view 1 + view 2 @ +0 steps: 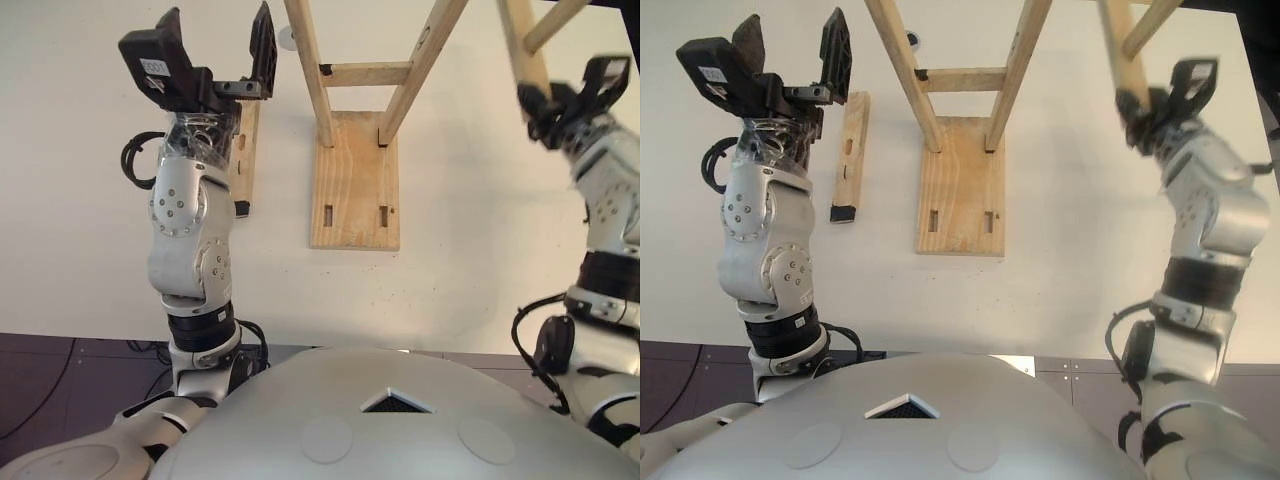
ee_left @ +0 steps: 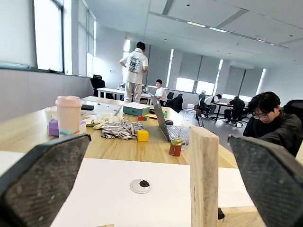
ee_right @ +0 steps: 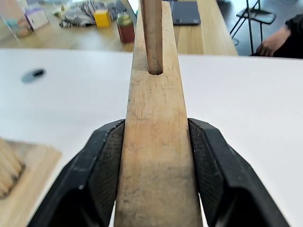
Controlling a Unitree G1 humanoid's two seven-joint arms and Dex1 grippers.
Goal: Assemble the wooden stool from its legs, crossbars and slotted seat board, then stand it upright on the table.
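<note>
We lose the tops of the two seated legs [image 1: 311,75] past the upper edge, likewise the leg [image 1: 1122,50] raised on the right, loose slotted piece [image 1: 248,160] half hidden behind the left arm [image 1: 185,220], small round disc [image 2: 140,186] we cannot identify.

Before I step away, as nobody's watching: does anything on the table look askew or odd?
Nothing looks damaged. The pale wooden slotted seat board lies flat with one crossbarred leg pair in its far slots, near slots empty; a loose wooden bar lies to its left.
</note>
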